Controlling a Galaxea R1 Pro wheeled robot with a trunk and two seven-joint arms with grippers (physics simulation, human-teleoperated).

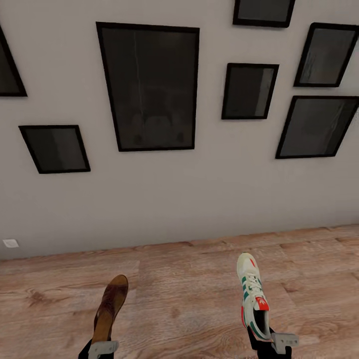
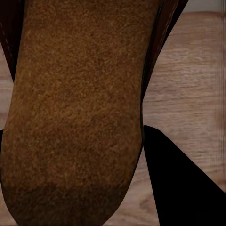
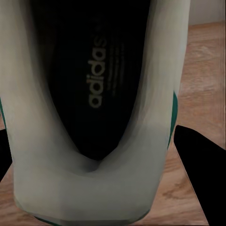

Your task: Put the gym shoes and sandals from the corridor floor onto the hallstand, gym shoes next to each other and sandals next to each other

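Closest in, low at the robot's front, each arm carries one shoe. The left claw [image 1: 102,347] is pinched on the heel end of a brown sandal [image 1: 109,308], which sticks out ahead of it, toe pointing toward the wall, held up over the corridor floor [image 1: 189,294]. From the left wrist the sandal's suede-like footbed [image 2: 75,117] looms large, with one dark finger [image 2: 183,188] showing beside it and the wood planks beyond.

The right claw [image 1: 271,344] grips the heel of a white gym shoe [image 1: 253,294], also pointing forward and away, its green stripes and red-orange tongue and heel tabs plain to see. Looking along that claw, you see straight into the shoe's dark opening [image 3: 89,80], lettering on the insole, and the pale heel collar wrapping round it; a dark finger [image 3: 202,165] stands at its side.

The two shoes are well apart, one on either side of the robot.

Farther off, the light wood floor runs up to a plain pale wall [image 1: 199,199]. A small white outlet plate [image 1: 10,243] sits low on it at the left. Higher up hang several black-framed dark pictures, the largest [image 1: 149,87] near the middle.
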